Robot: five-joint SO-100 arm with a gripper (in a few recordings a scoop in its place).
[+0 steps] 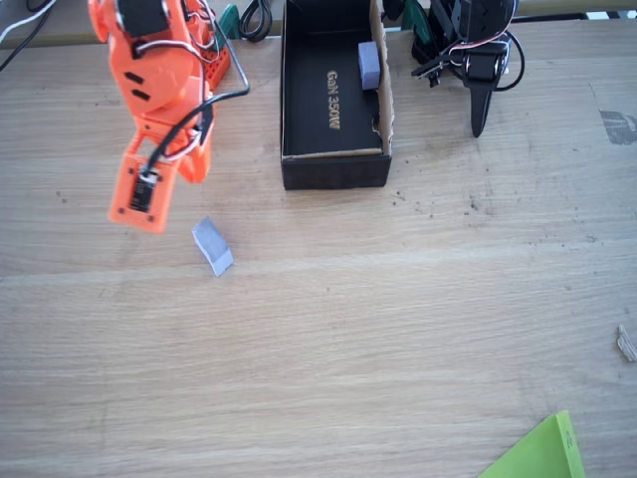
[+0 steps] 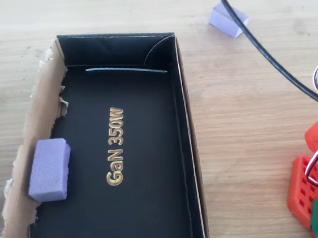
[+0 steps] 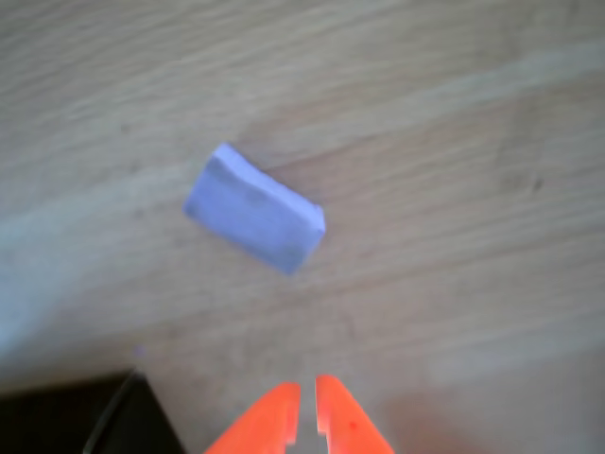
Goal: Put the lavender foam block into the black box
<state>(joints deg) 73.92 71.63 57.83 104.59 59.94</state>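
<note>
My orange gripper [image 3: 304, 402] is nearly closed, tips almost touching, gripping nothing. The lavender foam block [image 3: 253, 209], a matte cuboid, lies on the bare wooden table [image 1: 398, 329] just ahead of the tips. The black box [image 1: 333, 167], with its torn cardboard edge, sits nearby; a second lavender block [image 2: 50, 169] lies inside against its torn wall.

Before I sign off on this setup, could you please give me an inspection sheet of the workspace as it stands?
Surface: pale wooden table, dark crumbs near the box.
Job's things: small lavender foam block lies on the table, ungrasped; long black cardboard box is open with a torn brown edge.
Clutter: second lavender foam block inside the box; green sheet corner.
Gripper: orange gripper above the table short of the block, fingertips nearly together, holding nothing.
Cables: black cable hangs over the table.
Surroundings: black servo-and-bracket assembly with cables at the table's edge.
</note>
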